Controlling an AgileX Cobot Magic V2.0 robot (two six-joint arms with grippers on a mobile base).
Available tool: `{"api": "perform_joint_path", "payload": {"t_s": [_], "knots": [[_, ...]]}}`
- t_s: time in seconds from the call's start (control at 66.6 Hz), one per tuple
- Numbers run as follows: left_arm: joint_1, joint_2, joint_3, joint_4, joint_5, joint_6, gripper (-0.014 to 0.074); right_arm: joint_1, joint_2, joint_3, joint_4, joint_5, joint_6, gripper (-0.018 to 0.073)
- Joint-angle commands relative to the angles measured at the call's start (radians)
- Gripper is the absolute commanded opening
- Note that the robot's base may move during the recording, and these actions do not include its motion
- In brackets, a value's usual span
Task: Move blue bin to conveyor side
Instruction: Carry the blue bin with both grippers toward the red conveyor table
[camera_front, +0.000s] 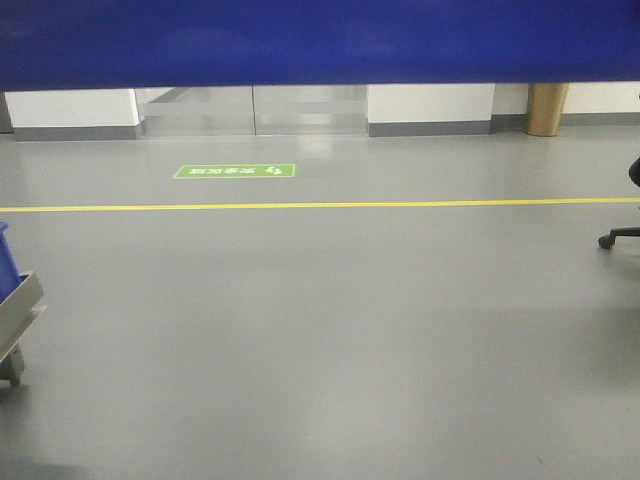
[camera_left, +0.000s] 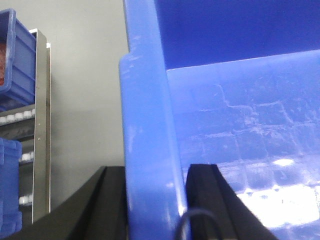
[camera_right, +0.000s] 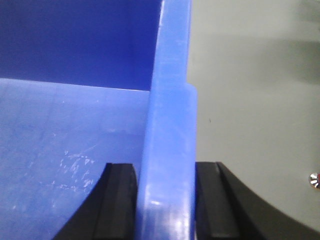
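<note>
Fingers (camera_left: 205, 200) of the left gripper (camera_left: 156, 200), black and wedge-shaped, are clenched on a thickened wall rim of the blue bin (camera_left: 250, 125), a large glossy rectangular container of royal-blue plastic. One finger lies inside the wall, the other outside. Fingers (camera_right: 120, 200) of the right gripper (camera_right: 167, 200) grasp a rim of the bin likewise, pressing on both of its faces. Front view: the bin's wall fills a band across the top, with the smooth grey floor (camera_front: 320, 350) showing below it. A thin yellow line (camera_front: 300, 206) crosses the floor from side to side. At the left of the left wrist view, a steel shelf upright (camera_left: 41, 125) stands beside smaller blue crates (camera_left: 12, 55). A green rectangular floor sign (camera_front: 235, 171) lies just beyond the line. A black chair base (camera_front: 620, 236) shows at the right edge.
</note>
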Motion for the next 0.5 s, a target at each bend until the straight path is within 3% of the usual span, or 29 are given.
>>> {"api": "perform_joint_path", "payload": {"t_s": [0.0,0.48], "knots": [[-0.013,-0.014,-0.019,-0.019,-0.088,0.007,-0.0017,0.003,-0.016,-0.017,-0.002,-0.103,-0.025,-0.0079],[-0.013,-0.014,-0.019,-0.019,-0.088,0.007,-0.0017,0.003,-0.016,-0.017,-0.002,-0.103,-0.025,-0.0079]]}}
